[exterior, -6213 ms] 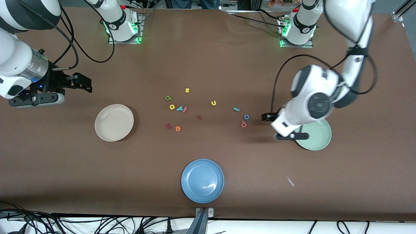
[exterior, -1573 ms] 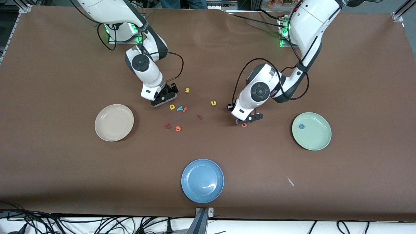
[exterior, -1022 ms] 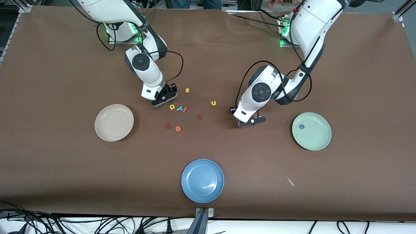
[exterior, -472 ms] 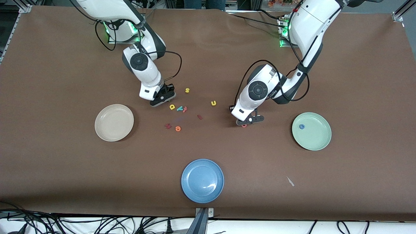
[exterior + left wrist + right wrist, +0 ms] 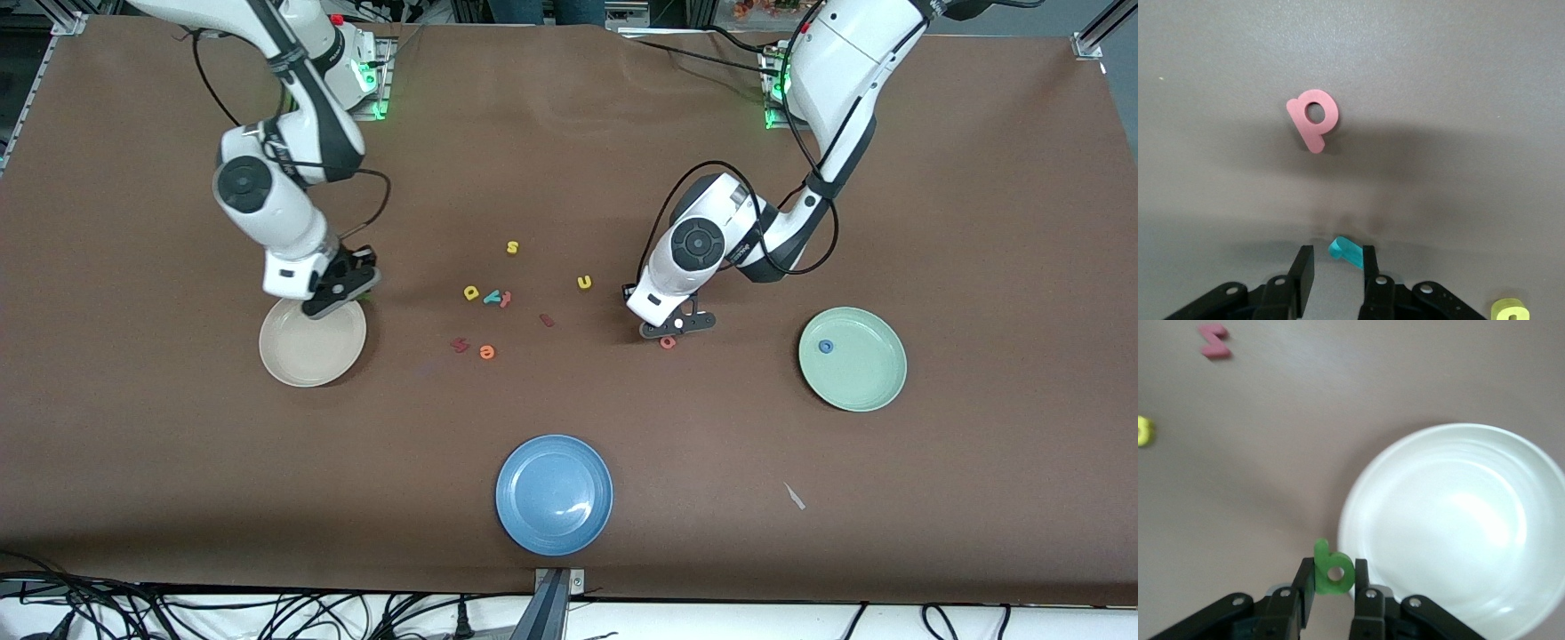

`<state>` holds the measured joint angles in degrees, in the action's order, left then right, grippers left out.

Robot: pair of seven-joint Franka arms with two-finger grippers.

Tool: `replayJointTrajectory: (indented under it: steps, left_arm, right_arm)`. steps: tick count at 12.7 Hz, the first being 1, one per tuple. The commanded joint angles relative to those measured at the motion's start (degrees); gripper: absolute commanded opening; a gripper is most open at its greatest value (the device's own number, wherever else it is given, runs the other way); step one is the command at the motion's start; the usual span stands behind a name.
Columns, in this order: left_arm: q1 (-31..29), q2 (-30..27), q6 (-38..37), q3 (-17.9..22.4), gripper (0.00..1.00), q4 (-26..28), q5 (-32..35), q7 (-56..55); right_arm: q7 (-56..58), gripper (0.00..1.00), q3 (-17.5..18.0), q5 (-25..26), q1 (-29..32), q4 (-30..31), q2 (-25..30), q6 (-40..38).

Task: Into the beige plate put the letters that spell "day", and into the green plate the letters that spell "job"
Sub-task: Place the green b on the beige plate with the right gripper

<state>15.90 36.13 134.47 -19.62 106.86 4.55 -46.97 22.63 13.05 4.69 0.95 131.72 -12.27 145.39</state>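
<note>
my right gripper (image 5: 1331, 587) pinches green a (image 5: 1331, 572) over beige plate (image 5: 293, 364) rim; my left gripper (image 5: 1336, 267) closes on teal j (image 5: 1346, 249) beside salmon b (image 5: 1313, 119); blue o (image 5: 826, 347) in green plate (image 5: 876, 391); yellow d (image 5: 470, 292), teal y (image 5: 491, 299) remain.

Green a (image 5: 1332, 572), teal j (image 5: 1346, 250), salmon b (image 5: 1313, 119).

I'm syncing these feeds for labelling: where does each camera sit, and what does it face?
Front view: high across the table, facing both arms' bases, the beige plate and green plate.
Left wrist view: looks down past the left gripper at the teal j and salmon b.
Right wrist view: looks down past the right gripper, holding the green a.
Shared: beige plate, salmon b.
</note>
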Motion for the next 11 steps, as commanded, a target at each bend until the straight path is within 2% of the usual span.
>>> replayJointTrajectory:
  steps: [1,2,4,6,9,11]
  left_arm:
    - [0.0,0.2,-0.5,0.0,0.35,-0.1,1.9,0.0]
    - [-0.1,0.3,-0.5,-0.1,0.35,-0.1,2.0,0.0]
    - [0.0,0.6,-0.5,0.0,0.31,-0.1,2.0,0.1]
    - [0.0,0.7,-0.5,-0.1,0.26,-0.1,2.0,0.1]
    - [0.0,0.6,-0.5,0.0,0.20,-0.2,2.0,0.2]
    - [0.0,0.6,-0.5,0.0,0.20,-0.2,2.0,0.2]
  right_arm:
    - [7.1,0.18,1.0,0.7,3.6,-1.3,-1.2,-0.7]
    - [7.4,0.20,0.9,0.7,3.9,-1.3,-1.4,-0.5]
    - [7.4,0.35,0.8,0.7,4.1,-1.3,-1.8,-0.3]
    - [7.4,0.77,0.8,0.6,4.3,-1.4,-1.9,-0.1]
    - [6.5,0.78,0.8,0.6,4.3,-1.7,-1.9,-0.3]
    - [2.8,0.78,1.2,0.4,3.4,-2.1,-1.9,-0.5]
